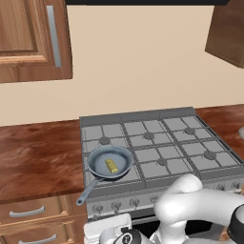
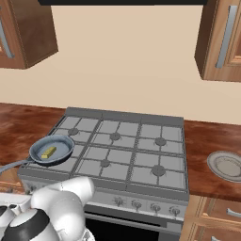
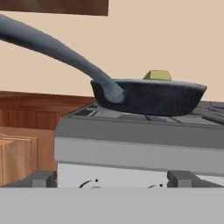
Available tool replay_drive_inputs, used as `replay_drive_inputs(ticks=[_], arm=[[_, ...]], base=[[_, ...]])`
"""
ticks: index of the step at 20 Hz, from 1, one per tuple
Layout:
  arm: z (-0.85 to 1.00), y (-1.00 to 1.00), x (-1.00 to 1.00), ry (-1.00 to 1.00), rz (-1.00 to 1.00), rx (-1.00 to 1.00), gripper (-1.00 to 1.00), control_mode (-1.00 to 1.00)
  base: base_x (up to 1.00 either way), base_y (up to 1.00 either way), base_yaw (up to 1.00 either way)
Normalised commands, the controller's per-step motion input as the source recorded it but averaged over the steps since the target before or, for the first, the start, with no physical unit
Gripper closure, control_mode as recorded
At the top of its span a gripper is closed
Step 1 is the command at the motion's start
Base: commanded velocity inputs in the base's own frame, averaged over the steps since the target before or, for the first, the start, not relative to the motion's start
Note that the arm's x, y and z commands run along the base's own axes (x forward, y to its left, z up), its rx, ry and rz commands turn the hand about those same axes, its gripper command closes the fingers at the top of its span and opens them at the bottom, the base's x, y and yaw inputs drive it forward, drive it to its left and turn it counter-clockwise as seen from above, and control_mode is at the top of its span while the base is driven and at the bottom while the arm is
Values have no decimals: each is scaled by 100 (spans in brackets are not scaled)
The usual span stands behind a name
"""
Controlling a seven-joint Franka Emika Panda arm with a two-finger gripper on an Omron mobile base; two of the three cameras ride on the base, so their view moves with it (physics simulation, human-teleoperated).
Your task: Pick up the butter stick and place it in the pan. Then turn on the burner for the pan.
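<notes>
The grey-blue pan [image 1: 110,162] [image 2: 52,150] sits on the stove's front-left grate section, its long handle [image 1: 88,189] reaching out over the front edge. The yellow butter stick [image 1: 112,166] [image 2: 48,152] lies inside the pan's bowl. The burner under the pan is hidden by it. In the hand view the pan [image 3: 151,96] is seen from low in front, with the butter stick [image 3: 157,75] peeking over its rim. My gripper [image 3: 114,179] hangs low before the stove's front panel, below the pan, open wide with nothing between its fingertips [image 3: 41,178].
A row of knobs [image 1: 116,206] [image 2: 137,204] runs along the stove's front panel. Several other burners [image 1: 162,162] stand bare. A grey plate [image 2: 226,164] rests on the right counter. Wooden counter [image 1: 38,157] and drawers [image 1: 28,212] lie to the left, cabinets above.
</notes>
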Motion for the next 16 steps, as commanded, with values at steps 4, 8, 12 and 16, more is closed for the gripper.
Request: replay_drive_inputs(ticks=[4,8,12,16], arm=[[-7,0,6,0,-1,1,-100,-100],[0,-1,21,0,0,3,-100,-100],[-6,-1,28,0,0,2,-100,-100],[-20,-5,15,0,0,3,-100,-100]], base=[[0,0,0],[0,0,0],[0,0,0],[0,0,0]])
